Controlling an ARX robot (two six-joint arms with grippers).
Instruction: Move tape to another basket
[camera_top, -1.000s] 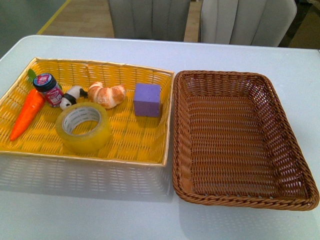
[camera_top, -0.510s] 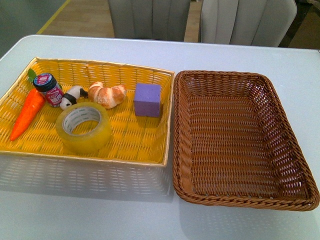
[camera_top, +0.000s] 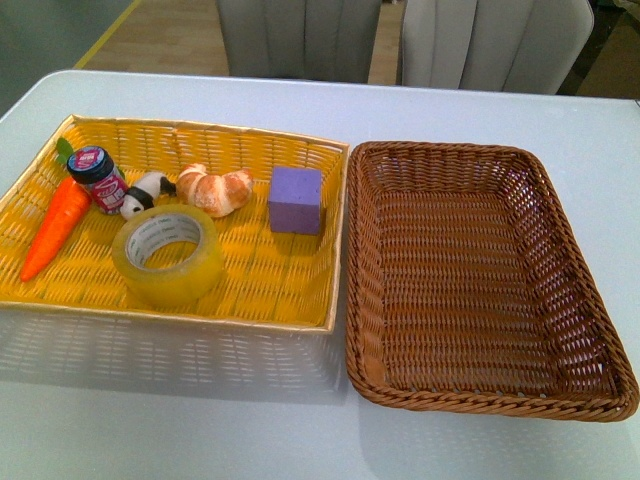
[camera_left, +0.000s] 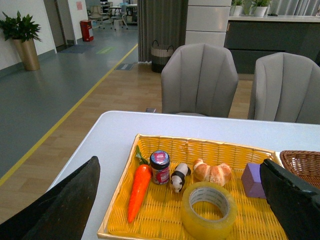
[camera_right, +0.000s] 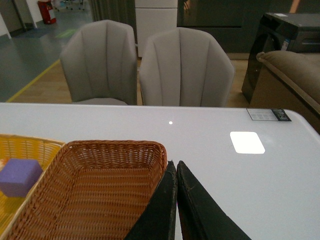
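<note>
The tape (camera_top: 167, 256), a wide yellowish roll with a white printed core, lies flat in the front part of the bright yellow basket (camera_top: 290, 300). It also shows in the left wrist view (camera_left: 208, 209). The dark brown wicker basket (camera_top: 480, 280) stands to the right of the yellow one and holds nothing; a large part of it shows in the right wrist view (camera_right: 95, 185). Neither arm shows in the front view. My left gripper (camera_left: 180, 200) is open, its black fingers spread wide, held well back from the tape. My right gripper (camera_right: 176, 165) is shut and empty, held well back from the brown basket.
In the yellow basket lie an orange toy carrot (camera_top: 55, 226), a small jar (camera_top: 97, 178), a panda figure (camera_top: 143, 192), a croissant (camera_top: 214, 189) and a purple cube (camera_top: 295, 199). Grey chairs (camera_top: 400, 40) stand behind the white table (camera_top: 200, 420).
</note>
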